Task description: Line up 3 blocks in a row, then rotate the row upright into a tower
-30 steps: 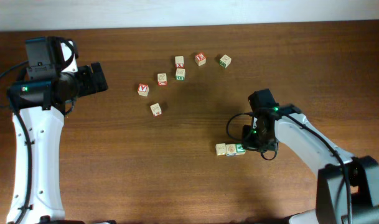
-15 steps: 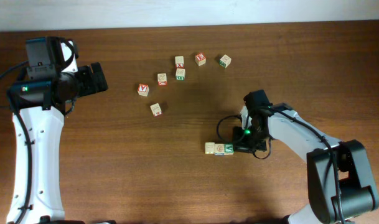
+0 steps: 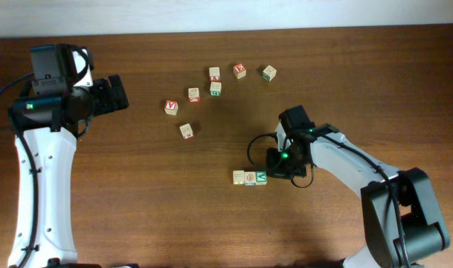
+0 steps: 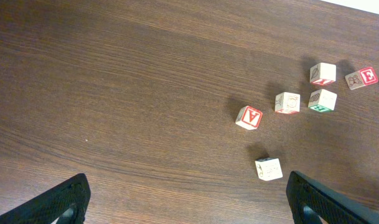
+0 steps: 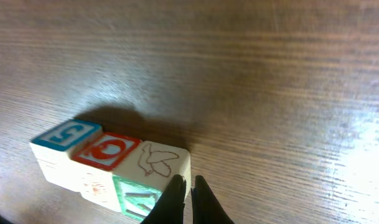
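The right tool (image 5: 188, 184) was clenched, its tips pressed together and grasping nothing. The tips stood low over the desk (image 5: 282, 93), against the end of the row of three blocks (image 3: 251, 178). The nearest block (image 5: 159, 160) touched the tips just ahead and to their left; it showed a green-marked top and a pale side with a line drawing. Butted against it on the far side sat the middle block (image 5: 106, 149) with a red-marked side. Farthest along the line sat the end block (image 5: 68, 135) with a blue-marked side.

The step in hand looked like sliding the row along as one by nudging its end. To do that well, the contact should probably sit low on that end block. The sweep should run slowly along the row's line, not across it, so the three blocks hold together and none tips or splits off. A push across the line would likely only split them.

Well beyond the row lay the loose cubes, the closest (image 3: 186, 131) well apart from it, and the sweep needed no contact with them. Farthest off, the left tool (image 4: 188, 186) was released, its jaws spread wide with nothing between them.
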`<state>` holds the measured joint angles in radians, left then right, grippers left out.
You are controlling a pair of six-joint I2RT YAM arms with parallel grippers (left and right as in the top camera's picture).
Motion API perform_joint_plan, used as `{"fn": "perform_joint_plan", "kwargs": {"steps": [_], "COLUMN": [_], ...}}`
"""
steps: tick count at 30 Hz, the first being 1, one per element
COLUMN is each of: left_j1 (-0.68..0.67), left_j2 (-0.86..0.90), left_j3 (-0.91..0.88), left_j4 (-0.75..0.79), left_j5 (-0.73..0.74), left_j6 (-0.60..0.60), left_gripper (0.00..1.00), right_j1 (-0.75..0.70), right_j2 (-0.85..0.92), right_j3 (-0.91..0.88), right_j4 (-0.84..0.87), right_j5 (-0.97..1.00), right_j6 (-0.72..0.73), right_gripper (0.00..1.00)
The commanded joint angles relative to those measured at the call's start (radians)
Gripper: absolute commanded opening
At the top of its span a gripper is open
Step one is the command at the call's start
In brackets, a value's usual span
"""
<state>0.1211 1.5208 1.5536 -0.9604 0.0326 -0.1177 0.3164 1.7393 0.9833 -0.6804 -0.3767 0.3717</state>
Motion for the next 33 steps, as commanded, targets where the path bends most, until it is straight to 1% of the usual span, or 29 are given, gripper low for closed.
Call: {"fn": "perform_joint_plan", "kwargs": {"steps": [1,4,7,8,10,11,13,16,21,25,28,33], "left_j1": [0.004,0.004,0.003,0.004,0.003,0.003,0.004,0.004,0.004,0.004,0.003,0.003], "left_j2": [0.002,0.002,0.002,0.002,0.002,0.002,0.002,0.002,0.002,0.002,0.002,0.002], "left_j3": [0.016,0.016,0.016,0.016,0.016,0.016,0.016,0.016,0.016,0.016,0.016,0.016], "left_j4": [0.001,0.000,0.000,0.000,0.001,0.000,0.001,0.001,0.000,0.000,0.001,0.001], "left_j5": [-0.003,-0.003,-0.003,-0.004,-0.003,-0.003,-0.003,-0.003,-0.004,-0.003,-0.003,-0.003], "left_j6": [-0.009,-0.009,-0.009,-0.009,-0.009,-0.009,-0.009,-0.009,-0.009,-0.009,-0.009,-0.009], "left_gripper": [0.99,0.99,0.99,0.99,0.99,0.99,0.99,0.99,0.99,0.99,0.99,0.99], "right_j1": [0.004,0.013,0.088,0.139,0.231,0.286,0.354,0.415,0.396,0.362,0.326,0.311], "right_j2": [0.000,0.000,-0.004,-0.005,0.002,0.007,0.010,0.017,0.030,0.132,0.134,0.134], "right_j3": [0.056,0.177,0.261,0.270,0.268,0.258,0.234,0.190,0.165,0.165,0.169,0.170], "right_j4": [-0.005,-0.092,-0.145,-0.154,-0.185,-0.211,-0.226,-0.254,-0.249,-0.243,-0.232,-0.219], "right_j5": [0.041,0.048,0.029,0.029,0.060,0.132,0.188,0.240,0.262,0.226,0.223,0.223], "right_j6": [0.010,-0.002,0.006,0.039,0.109,0.169,0.217,0.299,0.300,0.299,0.299,0.299], "right_gripper": [0.07,0.08,0.07,0.06,0.04,0.04,0.04,0.04,0.04,0.04,0.04,0.04]}}
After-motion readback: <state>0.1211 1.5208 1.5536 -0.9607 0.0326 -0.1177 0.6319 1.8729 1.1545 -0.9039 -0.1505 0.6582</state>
